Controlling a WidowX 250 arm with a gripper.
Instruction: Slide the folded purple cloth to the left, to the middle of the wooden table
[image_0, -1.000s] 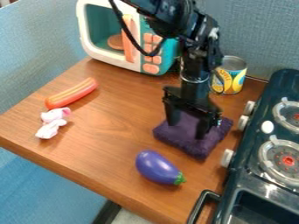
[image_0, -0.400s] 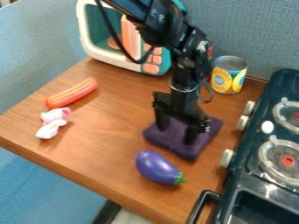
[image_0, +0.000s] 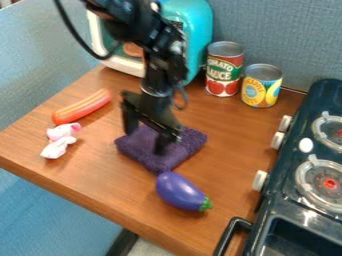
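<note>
gripper (image_0: 145, 140) down on purple cloth (image_0: 175, 152), fingers wide apart, tips touching it. cloth's flat mid-table (image_0: 100, 165), right by eggplant (image_0: 179, 191); hot dog (image_0: 81, 106) & pink/white toy (image_0: 59, 141) at view's l. side, apart.

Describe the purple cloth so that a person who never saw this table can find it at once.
Start from the toy stove and go to the wooden table beside it. Near the middle, under the black gripper, lies the cloth: a purple, fuzzy, roughly square pad. The eggplant next to it is also purple, but smooth, shiny and green at one end.
</note>
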